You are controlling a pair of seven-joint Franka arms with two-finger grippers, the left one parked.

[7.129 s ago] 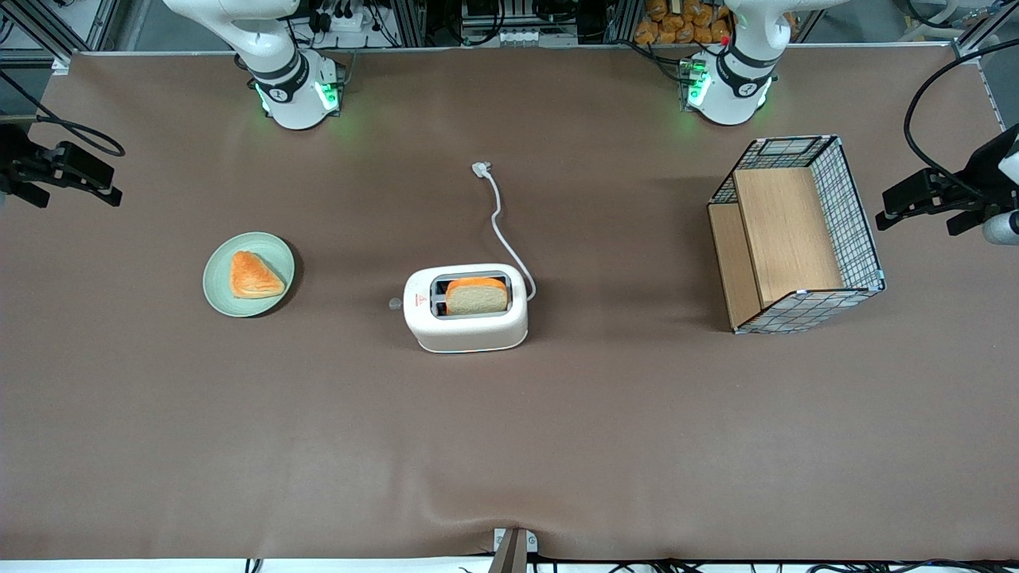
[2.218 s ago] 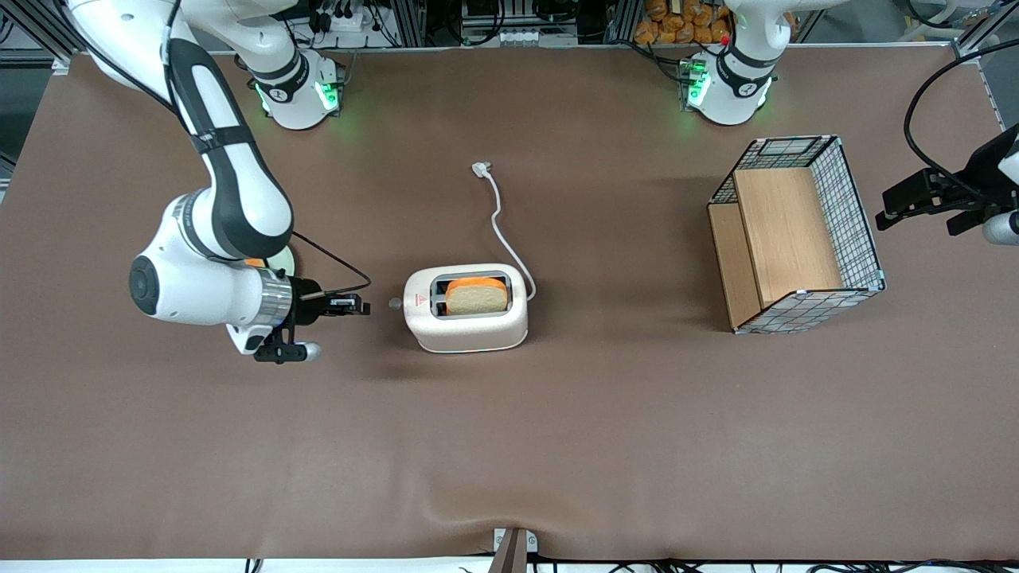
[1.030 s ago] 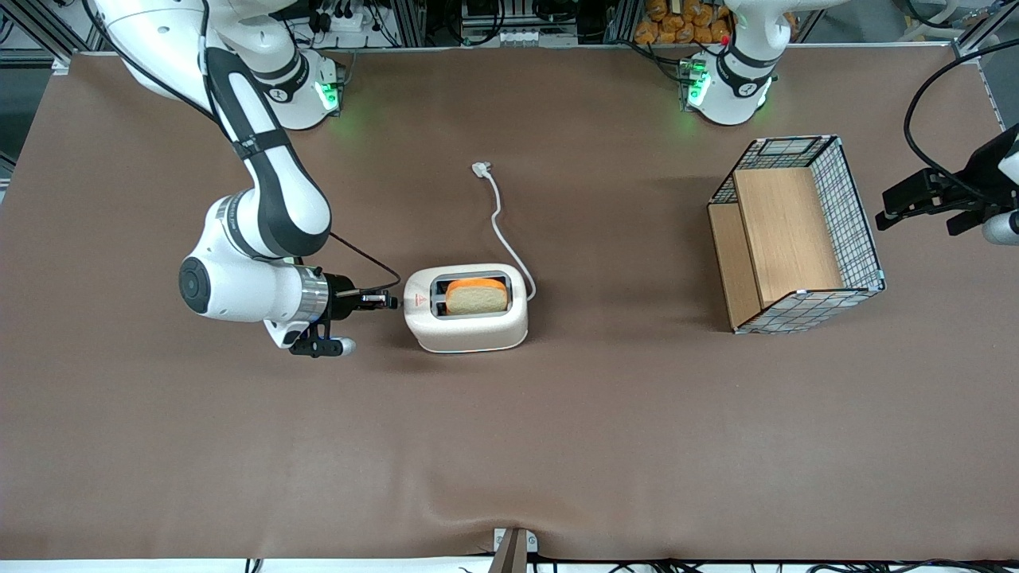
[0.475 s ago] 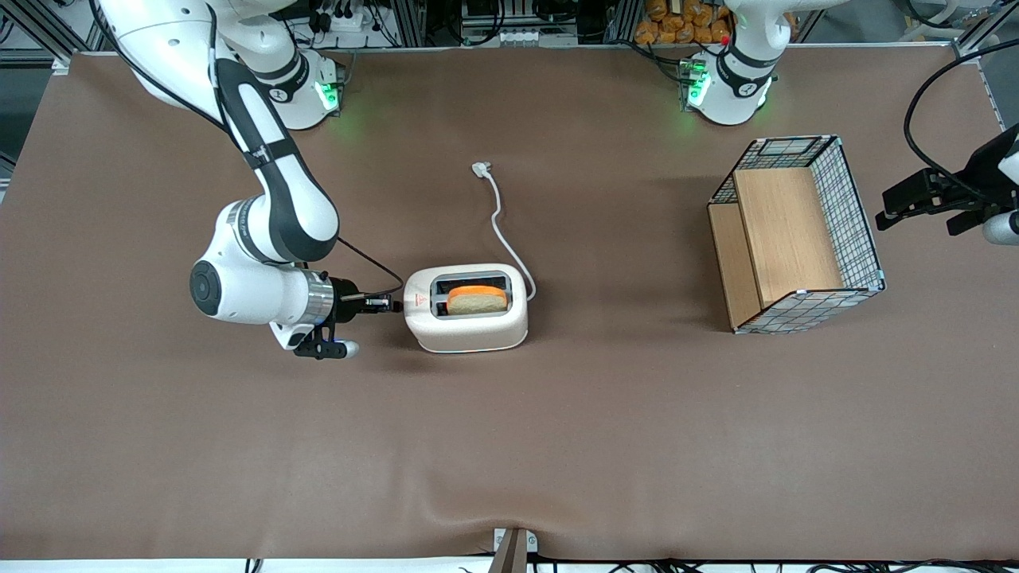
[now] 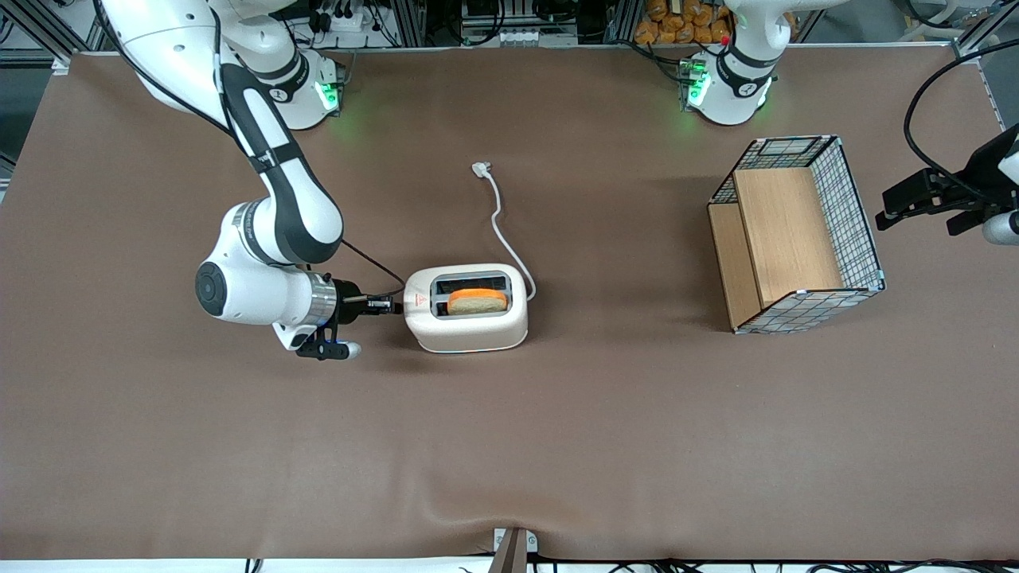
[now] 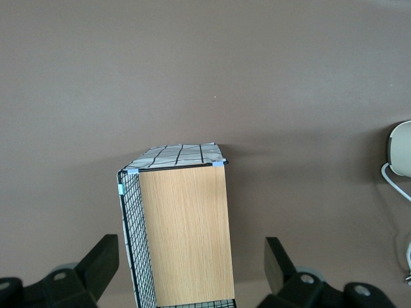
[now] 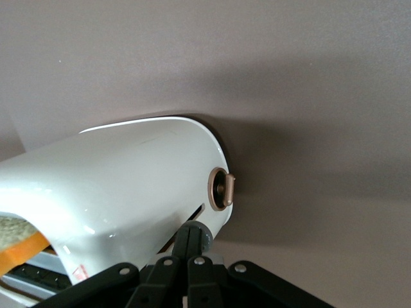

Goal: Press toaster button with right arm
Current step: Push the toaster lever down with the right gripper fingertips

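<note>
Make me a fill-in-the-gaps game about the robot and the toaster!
1. The gripper is pressed against the narrow end of the white ____.
2. The bread slice sits in one of the toaster's ____.
3. The toaster's cord lies on the table, plugged into ____.
4. The gripper's two fingers are ____ together.

Missing words: toaster; slots; nothing; shut

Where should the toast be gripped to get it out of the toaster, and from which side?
By its top crust edge, coming straight down from above and pinching its two flat faces. The toast stands upright, partly raised in the toaster slot nearer the camera, so only its upper part is exposed; room looks tight. The hand, shut, is at the toaster's narrow end.
</note>
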